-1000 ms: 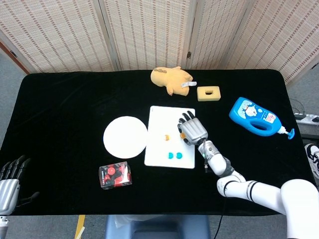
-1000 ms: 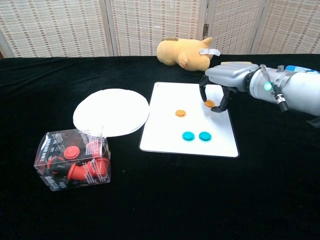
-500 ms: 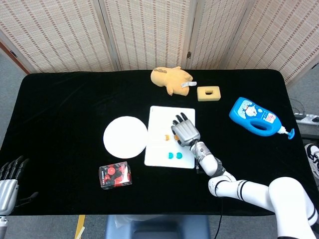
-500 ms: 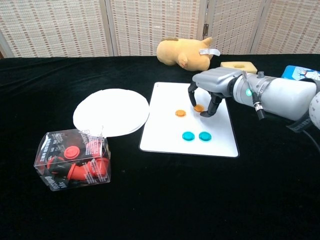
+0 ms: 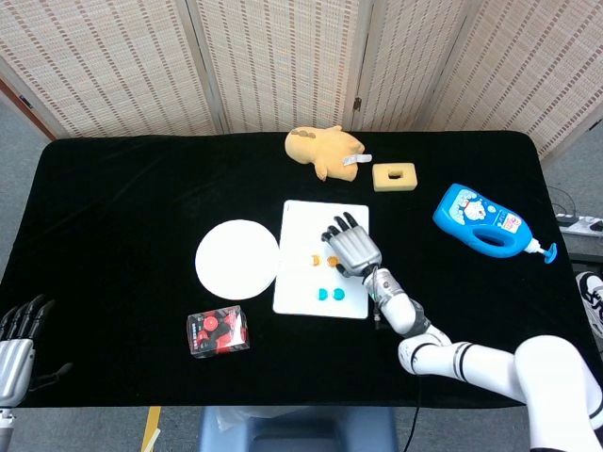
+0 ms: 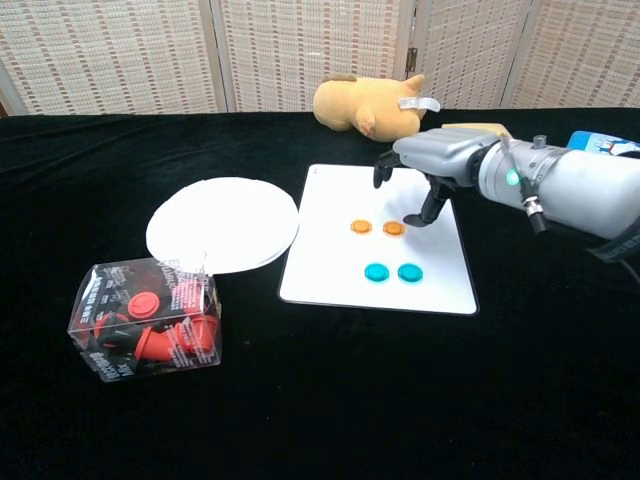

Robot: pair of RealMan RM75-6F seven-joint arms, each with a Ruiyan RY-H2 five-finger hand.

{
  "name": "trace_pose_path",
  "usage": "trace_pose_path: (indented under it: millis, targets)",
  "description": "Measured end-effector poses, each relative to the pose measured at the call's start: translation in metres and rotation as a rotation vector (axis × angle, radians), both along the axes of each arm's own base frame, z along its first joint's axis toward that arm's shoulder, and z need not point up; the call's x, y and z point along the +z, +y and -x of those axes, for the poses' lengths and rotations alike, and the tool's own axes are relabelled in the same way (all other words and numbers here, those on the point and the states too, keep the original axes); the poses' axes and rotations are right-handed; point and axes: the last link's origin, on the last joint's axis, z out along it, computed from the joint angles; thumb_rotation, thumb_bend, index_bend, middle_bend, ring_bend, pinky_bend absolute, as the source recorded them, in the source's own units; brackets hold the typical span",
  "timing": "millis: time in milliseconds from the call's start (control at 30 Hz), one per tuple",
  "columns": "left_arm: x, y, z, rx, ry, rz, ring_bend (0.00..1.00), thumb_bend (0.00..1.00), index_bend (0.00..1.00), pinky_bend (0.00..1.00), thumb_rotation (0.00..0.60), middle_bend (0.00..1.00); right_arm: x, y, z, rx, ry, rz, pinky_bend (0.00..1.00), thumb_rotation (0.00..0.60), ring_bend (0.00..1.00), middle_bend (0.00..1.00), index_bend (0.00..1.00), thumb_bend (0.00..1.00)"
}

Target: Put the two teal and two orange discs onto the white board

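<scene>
The white board (image 6: 330, 200) lies at the table's centre. On it sit two orange discs (image 6: 361, 227) (image 6: 394, 228) side by side, with two teal discs (image 6: 376, 271) (image 6: 409, 271) in a row nearer me. The head view shows the board (image 5: 301, 226) with the orange pair (image 5: 314, 259) (image 5: 332, 260) and the teal pair (image 5: 323, 295) (image 5: 336, 295). My right hand (image 6: 435, 165) (image 5: 350, 247) hovers over the board's right half, fingers spread, holding nothing; one fingertip points down just right of the second orange disc. My left hand (image 5: 19, 339) hangs off the table's near left corner, fingers straight and empty.
A round white plate (image 6: 222, 223) lies left of the board. A clear box of red pieces (image 6: 148, 320) stands near the front left. Behind the board are a tan plush toy (image 6: 368, 104) and a yellow block (image 5: 393, 176). A blue bottle (image 5: 482, 221) lies at the right.
My right hand carried the second orange disc leftward, set it on the board beside the first, and let go with fingers spread. The left hand has not moved.
</scene>
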Motion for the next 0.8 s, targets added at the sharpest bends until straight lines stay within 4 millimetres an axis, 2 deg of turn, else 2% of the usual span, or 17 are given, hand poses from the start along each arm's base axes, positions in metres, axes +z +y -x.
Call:
trace_pose_path:
  millis: [167, 267, 367, 433, 533, 800]
  targets:
    - [0.002, 0.003, -0.002, -0.007, -0.001, -0.014, 0.0, 0.13, 0.0, 0.0, 0.6, 0.0, 0.04, 0.009, 0.015, 0.009, -0.032, 0.082, 0.0, 0.6, 0.06, 0.16, 0.25, 0.27]
    - [0.003, 0.004, -0.004, -0.014, 0.0, -0.015, 0.0, 0.13, 0.0, 0.0, 0.6, 0.0, 0.069, 0.023, 0.031, 0.004, -0.046, 0.14, 0.0, 0.6, 0.06, 0.14, 0.24, 0.27]
    - [0.003, 0.006, -0.007, -0.02, 0.001, -0.017, 0.0, 0.13, 0.0, 0.0, 0.6, 0.0, 0.097, 0.043, 0.052, -0.007, -0.053, 0.203, 0.0, 0.6, 0.05, 0.1, 0.17, 0.27]
    - [0.003, 0.006, -0.008, -0.024, 0.001, -0.019, 0.0, 0.13, 0.0, 0.0, 0.6, 0.0, 0.116, 0.061, 0.068, -0.019, -0.055, 0.246, 0.0, 0.6, 0.04, 0.07, 0.09, 0.27]
    - [0.003, 0.007, -0.012, -0.027, 0.003, -0.023, 0.0, 0.13, 0.0, 0.0, 0.6, 0.0, 0.139, 0.091, 0.09, -0.04, -0.068, 0.296, 0.0, 0.6, 0.03, 0.05, 0.02, 0.27]
    - [0.0, 0.009, -0.023, -0.044, 0.005, -0.019, 0.0, 0.13, 0.0, 0.0, 0.6, 0.0, 0.179, 0.169, 0.137, -0.107, -0.186, 0.414, 0.0, 0.6, 0.01, 0.03, 0.0, 0.27]
